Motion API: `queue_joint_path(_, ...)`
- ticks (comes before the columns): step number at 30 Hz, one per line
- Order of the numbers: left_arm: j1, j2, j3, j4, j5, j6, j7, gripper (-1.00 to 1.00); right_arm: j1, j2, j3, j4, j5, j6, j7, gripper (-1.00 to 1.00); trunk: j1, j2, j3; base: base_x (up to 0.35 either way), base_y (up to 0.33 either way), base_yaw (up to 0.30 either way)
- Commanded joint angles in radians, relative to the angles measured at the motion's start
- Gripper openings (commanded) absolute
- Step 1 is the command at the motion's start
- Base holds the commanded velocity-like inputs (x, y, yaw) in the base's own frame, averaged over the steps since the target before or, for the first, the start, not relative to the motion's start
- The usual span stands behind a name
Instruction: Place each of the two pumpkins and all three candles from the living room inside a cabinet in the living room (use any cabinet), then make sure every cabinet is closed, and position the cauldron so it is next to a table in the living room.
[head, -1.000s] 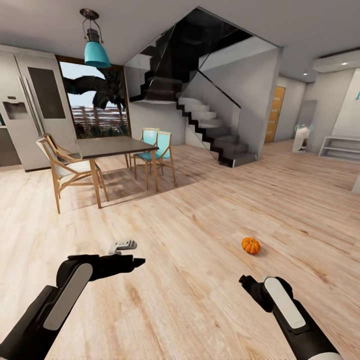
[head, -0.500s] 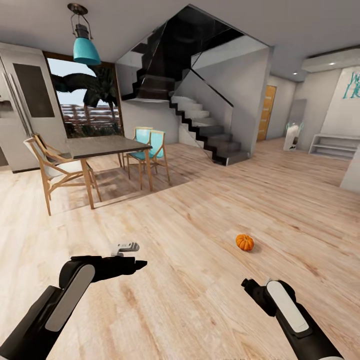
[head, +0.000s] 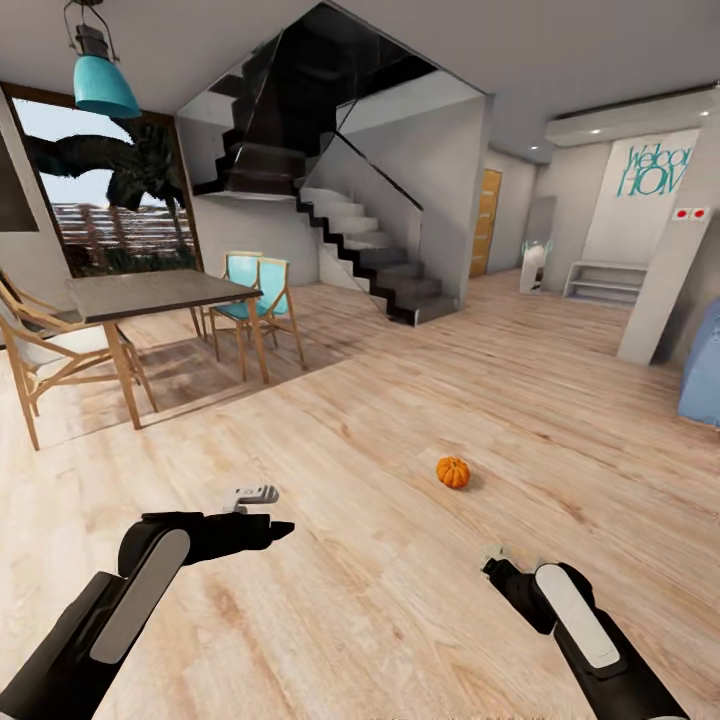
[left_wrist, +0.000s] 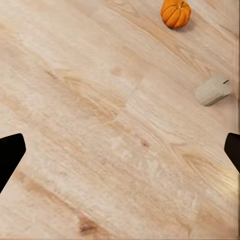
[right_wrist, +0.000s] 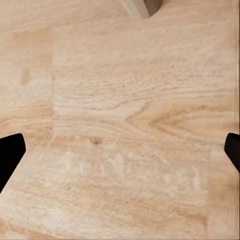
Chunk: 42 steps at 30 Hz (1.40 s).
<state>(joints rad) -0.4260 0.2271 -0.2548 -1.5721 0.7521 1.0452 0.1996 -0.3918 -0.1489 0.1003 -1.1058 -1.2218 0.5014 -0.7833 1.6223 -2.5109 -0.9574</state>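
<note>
Bare floor (head: 400, 560) surrounds pumpkin (head: 453, 472); candle (left_wrist: 212, 90) nearby.

This is an open-plan home with a pale plank floor (head: 400, 560) running through it. At ten o'clock a dining table (head: 150, 295) stands with wooden and teal chairs (head: 250, 290) under a teal pendant lamp (head: 100, 75), before a window (head: 110, 190) showing a palm. At twelve o'clock a dark staircase (head: 350, 230) climbs, and at two o'clock a wall sign (head: 655, 170) reads "Welcome HOME", partly cut off.
</note>
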Motion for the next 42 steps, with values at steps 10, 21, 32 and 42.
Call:
queue_joint_path(10, -0.001, 0.002, -0.001, 0.005, 0.009, 0.002, 0.013, 1.0, 0.001, -0.013, 0.003, 0.017, -0.007, 0.002, -0.007, 1.0, 0.0, 0.0, -0.009, 0.0, 0.0, -0.248)
queue_joint_path(21, -0.013, 0.002, -0.001, 0.053, 0.007, 0.002, 0.017, 1.0, 0.0, -0.018, 0.003, 0.037, -0.007, 0.002, -0.006, 1.0, 0.0, 0.0, -0.019, 0.0, 0.0, -0.243)
queue_joint_path(32, -0.03, 0.003, 0.0, 0.077, 0.007, 0.002, 0.017, 1.0, 0.001, -0.019, 0.003, 0.052, -0.003, -0.031, -0.005, 1.0, 0.0, 0.0, -0.029, 0.121, 0.036, -0.222)
queue_joint_path(42, -0.042, 0.002, 0.001, 0.108, 0.007, 0.002, 0.017, 1.0, 0.0, -0.016, 0.008, 0.086, 0.039, -0.072, -0.004, 1.0, 0.0, 0.0, -0.031, 0.273, 0.142, -0.029)
